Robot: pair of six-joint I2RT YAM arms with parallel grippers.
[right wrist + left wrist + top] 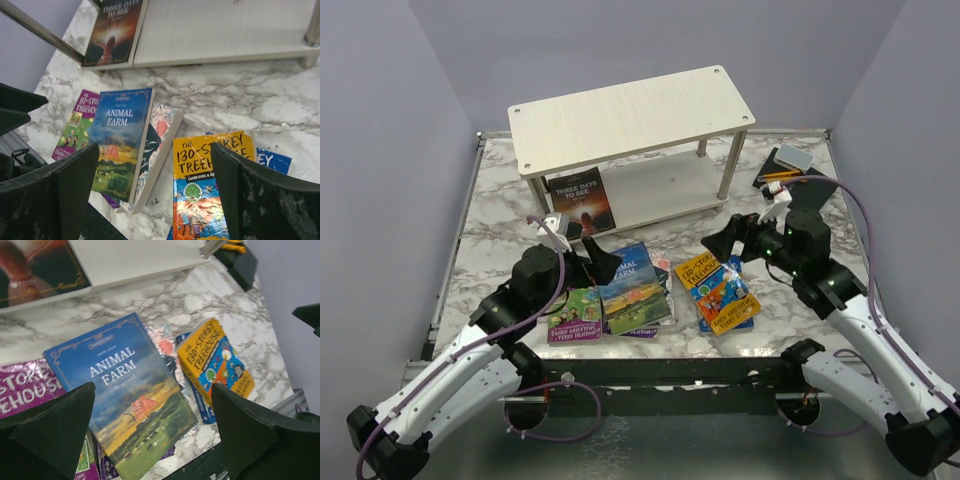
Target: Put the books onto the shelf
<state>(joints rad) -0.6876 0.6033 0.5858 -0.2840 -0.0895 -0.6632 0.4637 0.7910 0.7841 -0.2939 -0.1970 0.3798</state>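
The left end effector point(590, 248) and right end effector point(765, 222) hover wide open and empty above the books point(640, 290) strewn at lower centre of the worktop point(490, 220). The shelf point(630, 115) at upper centre carries "Three Days to See" point(582, 200) (lower tier, left end). All three views reveal a floral paperback point(160, 135) under "Animal Farm" point(122, 145), left of the orange "130-Storey Treehouse" point(200, 200).
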